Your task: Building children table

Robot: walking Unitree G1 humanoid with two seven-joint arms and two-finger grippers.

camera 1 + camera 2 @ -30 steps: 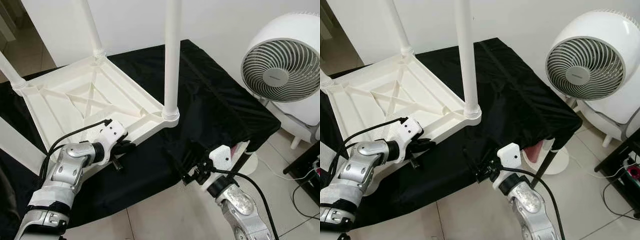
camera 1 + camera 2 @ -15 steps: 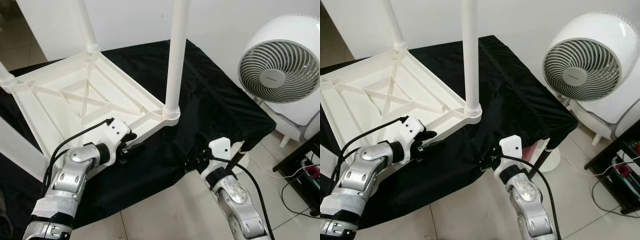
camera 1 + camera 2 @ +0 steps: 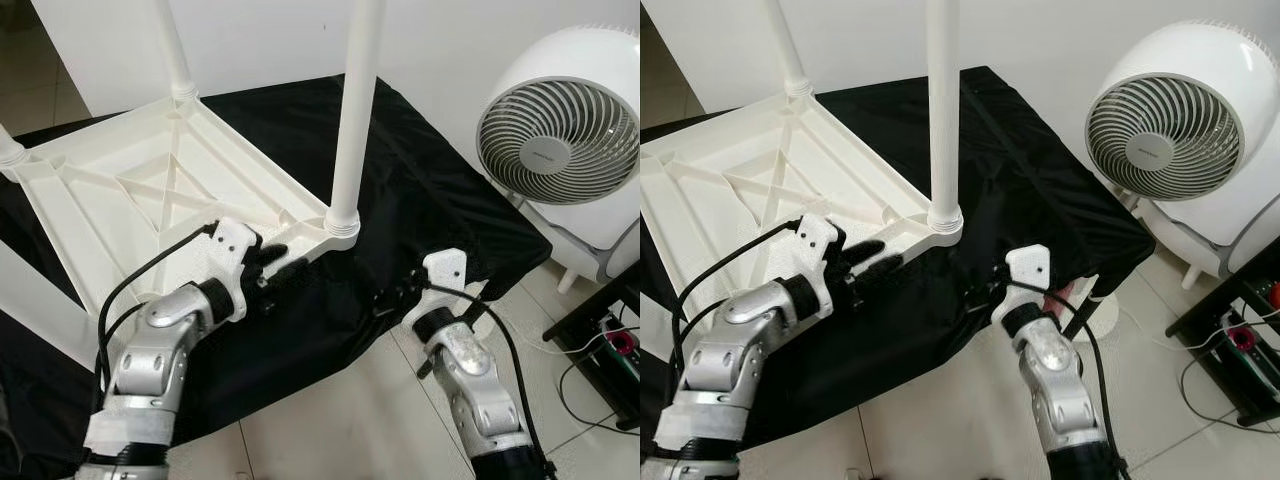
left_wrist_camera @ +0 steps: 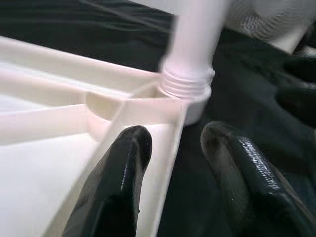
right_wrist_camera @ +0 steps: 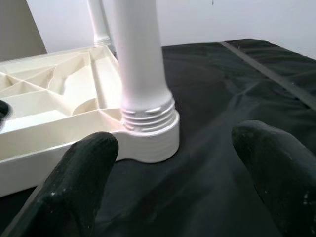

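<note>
A white plastic children's table (image 3: 150, 190) lies upside down on a black-draped surface (image 3: 450, 200), its legs pointing up. The nearest leg (image 3: 355, 110) is screwed into the front right corner socket (image 4: 187, 84). My left gripper (image 3: 285, 265) is open at the table's front rim just left of that corner; in the left wrist view one finger (image 4: 126, 163) is over the inside of the rim and the other outside. My right gripper (image 3: 390, 298) is open, low at the cloth's front edge, pointing at the same leg (image 5: 143, 64) with nothing between its fingers (image 5: 84, 168).
A large white round fan (image 3: 560, 120) stands on the floor to the right, close to the draped surface. A dark shelf with cables (image 3: 610, 340) is at the far right. Pale tiled floor (image 3: 350, 420) lies in front. A white wall is behind.
The view has shifted. My left gripper has reached forward along the front rim toward the corner leg. My right gripper has come closer to that corner.
</note>
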